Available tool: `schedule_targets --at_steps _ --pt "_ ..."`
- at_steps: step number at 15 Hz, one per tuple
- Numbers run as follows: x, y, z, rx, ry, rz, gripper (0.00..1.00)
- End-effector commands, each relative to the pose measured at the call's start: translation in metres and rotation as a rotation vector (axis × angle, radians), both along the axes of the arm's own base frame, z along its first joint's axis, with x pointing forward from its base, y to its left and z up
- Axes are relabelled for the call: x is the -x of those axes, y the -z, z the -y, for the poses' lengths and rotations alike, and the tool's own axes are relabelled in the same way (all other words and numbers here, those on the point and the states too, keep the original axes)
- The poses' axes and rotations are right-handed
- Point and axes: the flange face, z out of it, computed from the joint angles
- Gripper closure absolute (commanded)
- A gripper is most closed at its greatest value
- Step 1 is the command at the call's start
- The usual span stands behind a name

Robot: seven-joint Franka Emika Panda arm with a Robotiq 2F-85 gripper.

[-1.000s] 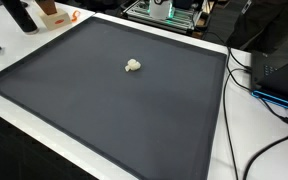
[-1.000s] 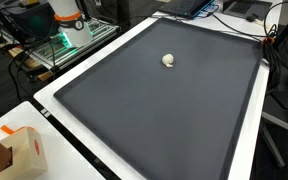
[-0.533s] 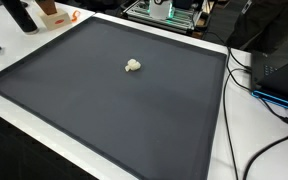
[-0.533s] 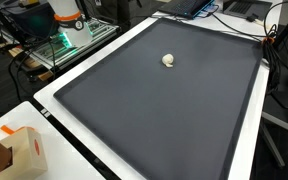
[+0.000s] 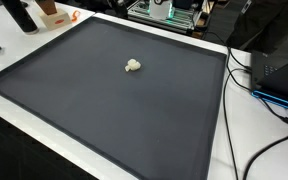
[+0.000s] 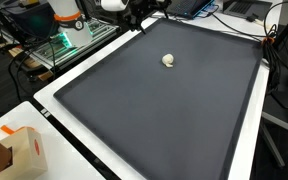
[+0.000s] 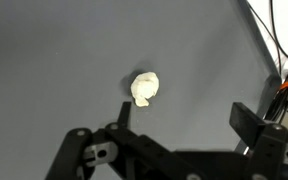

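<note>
Arriving end effector (image 6: pixel 142 14) near white lump (image 6: pixel 169 60)

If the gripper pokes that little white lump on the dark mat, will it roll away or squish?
The white lump looks crumpled and bumpy, so it probably squishes a bit and is light for its size. Its uneven shape suggests it would tumble a little rather than roll far on the flat dark mat.
</note>
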Motion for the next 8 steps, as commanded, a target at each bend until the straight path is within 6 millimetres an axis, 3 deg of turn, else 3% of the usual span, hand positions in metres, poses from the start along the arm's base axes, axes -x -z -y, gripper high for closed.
schedule_targets --at_steps 1,8 --pt "-0.009 0.037 0.016 -0.041 0.121 -0.012 0.00" --pt "-0.012 0.105 0.026 -0.049 0.318 -0.085 0.00"
